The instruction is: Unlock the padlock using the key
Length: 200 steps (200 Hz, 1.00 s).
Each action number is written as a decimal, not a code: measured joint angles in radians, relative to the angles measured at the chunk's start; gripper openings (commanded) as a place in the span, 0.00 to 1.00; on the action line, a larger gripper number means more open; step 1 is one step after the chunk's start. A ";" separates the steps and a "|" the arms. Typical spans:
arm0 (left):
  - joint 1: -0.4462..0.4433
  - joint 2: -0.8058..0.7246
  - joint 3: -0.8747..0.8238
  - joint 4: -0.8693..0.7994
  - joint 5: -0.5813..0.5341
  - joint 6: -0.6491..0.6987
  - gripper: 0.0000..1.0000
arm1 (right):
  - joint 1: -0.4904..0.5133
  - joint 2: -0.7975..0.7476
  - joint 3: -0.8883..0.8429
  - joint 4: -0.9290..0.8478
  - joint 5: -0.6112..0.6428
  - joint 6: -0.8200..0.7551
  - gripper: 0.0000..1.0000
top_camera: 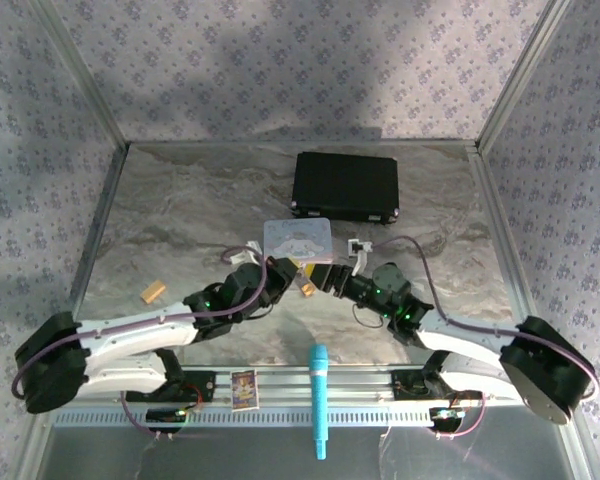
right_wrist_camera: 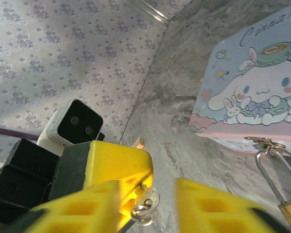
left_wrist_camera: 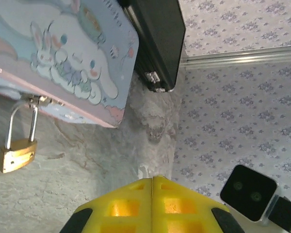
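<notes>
Key point(right_wrist_camera: 146, 204) sits clenched in our left jaws; our right jaws stand wide apart either side of it.

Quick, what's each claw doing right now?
The left gripper is closed, pinching the key.
The right gripper is open, holding nothing.

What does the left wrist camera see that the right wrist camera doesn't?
Left wrist view, not the right: the black case behind the bunny tin.
Right wrist view, not the left: the small silver key with its ring. It looks pinched at the tip of the left gripper, which sits between the open fingers of the right gripper.
Both: the bunny tin, the brass padlock hanging from its clasp, and the gray table.
</notes>
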 measured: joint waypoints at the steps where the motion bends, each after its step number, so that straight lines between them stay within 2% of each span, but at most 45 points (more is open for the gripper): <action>1: 0.001 -0.004 0.005 -0.006 0.000 0.009 0.00 | -0.005 -0.008 0.000 -0.005 0.000 -0.006 0.98; 41: 0.091 -0.075 0.051 -0.090 0.060 0.256 0.00 | -0.175 -0.197 0.012 -0.156 -0.092 -0.093 0.98; 61: 0.112 -0.087 0.051 -0.100 0.131 0.434 0.00 | -0.229 -0.179 0.060 -0.191 -0.190 -0.099 0.98; 81: 0.141 -0.105 0.064 -0.111 0.250 0.613 0.00 | -0.233 -0.128 0.075 -0.119 -0.282 -0.084 0.97; 104: 0.176 -0.107 0.117 -0.127 0.377 0.761 0.00 | -0.209 -0.060 0.087 -0.039 -0.373 -0.082 0.84; 126: 0.192 -0.126 0.150 -0.119 0.471 0.836 0.00 | -0.161 -0.011 0.131 0.007 -0.436 -0.085 0.70; 146: 0.195 -0.141 0.153 -0.087 0.526 0.859 0.00 | -0.122 0.012 0.159 0.075 -0.476 -0.086 0.55; 164: 0.195 -0.141 0.152 -0.056 0.555 0.861 0.00 | -0.108 0.024 0.162 0.133 -0.486 -0.082 0.51; 189: 0.195 -0.141 0.146 0.006 0.576 0.856 0.00 | -0.098 0.054 0.161 0.210 -0.482 -0.058 0.33; 200: 0.195 -0.141 0.142 0.027 0.581 0.853 0.00 | -0.092 0.066 0.161 0.240 -0.479 -0.046 0.29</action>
